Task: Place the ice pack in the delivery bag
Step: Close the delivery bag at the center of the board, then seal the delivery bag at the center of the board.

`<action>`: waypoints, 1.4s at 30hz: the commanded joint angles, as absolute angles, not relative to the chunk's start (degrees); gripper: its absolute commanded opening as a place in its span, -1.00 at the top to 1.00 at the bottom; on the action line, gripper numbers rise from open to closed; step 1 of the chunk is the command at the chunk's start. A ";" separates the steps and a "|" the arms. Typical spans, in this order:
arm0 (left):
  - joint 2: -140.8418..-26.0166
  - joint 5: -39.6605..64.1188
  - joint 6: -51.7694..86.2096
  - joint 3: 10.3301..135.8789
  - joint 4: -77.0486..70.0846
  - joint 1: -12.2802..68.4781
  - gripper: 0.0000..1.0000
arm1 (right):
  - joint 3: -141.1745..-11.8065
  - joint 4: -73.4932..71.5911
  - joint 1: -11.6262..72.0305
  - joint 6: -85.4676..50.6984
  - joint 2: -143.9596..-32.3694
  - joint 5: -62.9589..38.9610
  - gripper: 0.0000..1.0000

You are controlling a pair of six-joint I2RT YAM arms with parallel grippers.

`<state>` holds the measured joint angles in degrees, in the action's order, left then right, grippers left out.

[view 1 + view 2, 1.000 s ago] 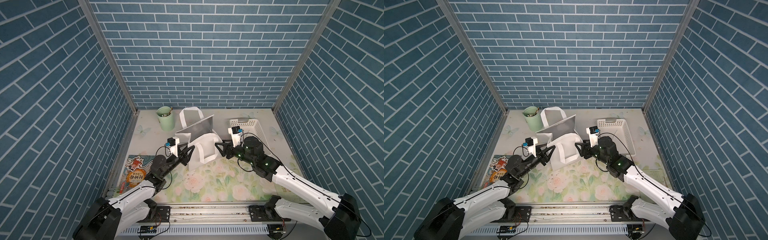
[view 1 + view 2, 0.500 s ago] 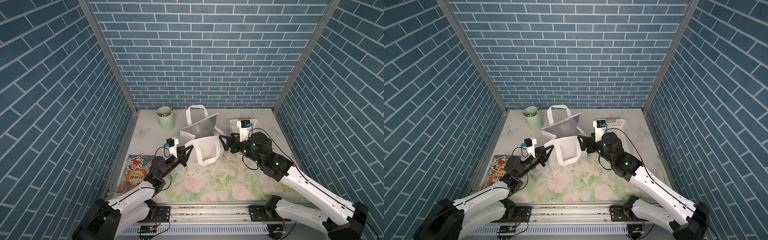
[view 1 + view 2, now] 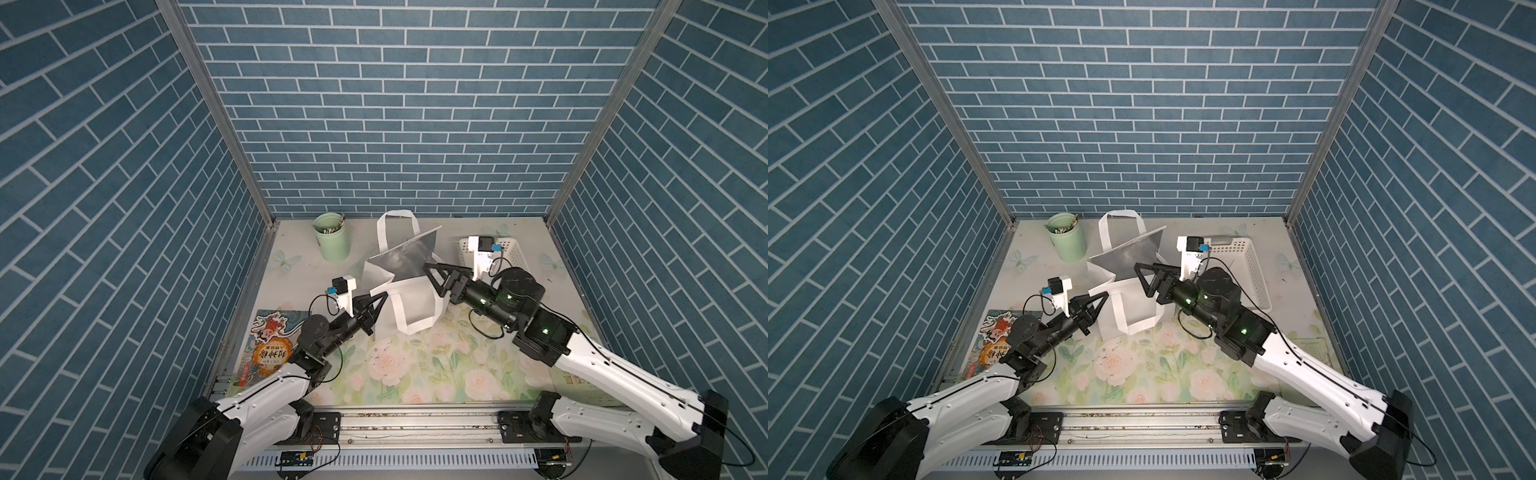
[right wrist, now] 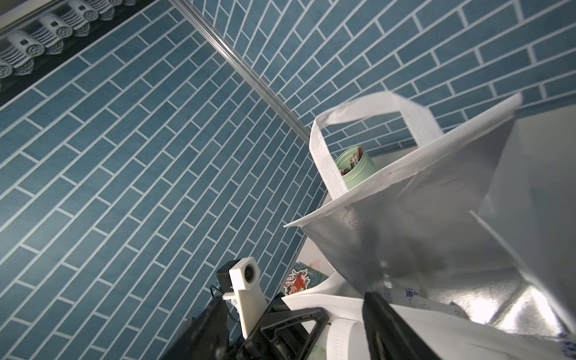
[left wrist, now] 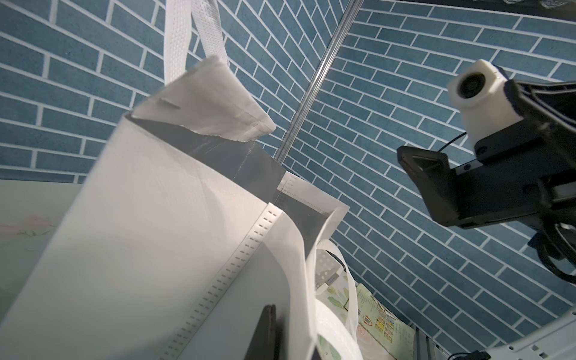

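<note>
Now the left tool [image 3: 380,297] has shut on the bag [image 3: 409,303] at its 8 o'clock corner; the right tool [image 3: 432,272], open and empty, rose. The ice pack [image 4: 414,296] looks dropped inside.

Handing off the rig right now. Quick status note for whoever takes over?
Left gripper: shut on the near-left rim corner of the delivery bag, propping the mouth open.
Right gripper: open over the bag mouth, nothing visibly held.
Ice pack: the right wrist view shows a clear pack with blue print lying inside the bag.
Done: the pack looks placed.
Left: probably just back the right arm out, then let go of the rim.
</note>
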<state>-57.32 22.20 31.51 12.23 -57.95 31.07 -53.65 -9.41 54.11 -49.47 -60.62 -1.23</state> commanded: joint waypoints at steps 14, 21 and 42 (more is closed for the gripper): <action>-60.31 23.03 32.24 11.77 -62.29 32.96 0.73 | -72.55 0.76 56.03 -71.91 -79.52 9.01 -0.30; -59.82 22.66 32.26 11.65 -61.72 33.13 0.73 | -73.69 -0.17 56.02 -74.92 -82.76 6.94 -0.20; -58.82 22.00 32.43 11.68 -60.87 34.05 0.73 | -74.34 -4.56 55.99 -78.54 -88.15 7.82 0.10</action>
<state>-59.46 21.87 32.38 12.23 -60.25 33.36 -72.38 -3.84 55.99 -77.67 -87.83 6.92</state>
